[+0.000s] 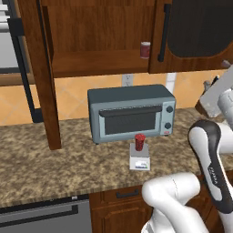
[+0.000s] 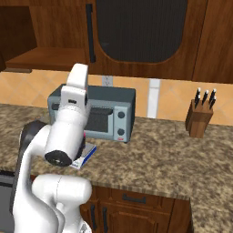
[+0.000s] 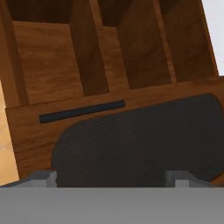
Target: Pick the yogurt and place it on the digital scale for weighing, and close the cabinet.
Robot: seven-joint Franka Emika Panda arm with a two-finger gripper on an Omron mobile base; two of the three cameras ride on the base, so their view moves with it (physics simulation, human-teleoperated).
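Yogurt [image 1: 139,141] sits upright on the digital scale [image 1: 140,160], in front of the toaster oven [image 1: 131,112], so what's left is closing the cabinet [image 1: 95,34]. Its left door [image 1: 43,77] swings wide open; judged best pushed from the outer face w/ a slow arc. Gripper [image 3: 111,177] fingertips [image 3: 43,176] stand apart, holding nothing, close to a black door panel [image 3: 140,140] in the hand view. Left base view shows a red can [image 1: 145,49] on the shelf; right base view shows a knife block [image 2: 200,116].

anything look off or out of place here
The cabinet stands open, its left door swung out over the counter. The yogurt sits upright on the digital scale. Nothing looks spilled or damaged.
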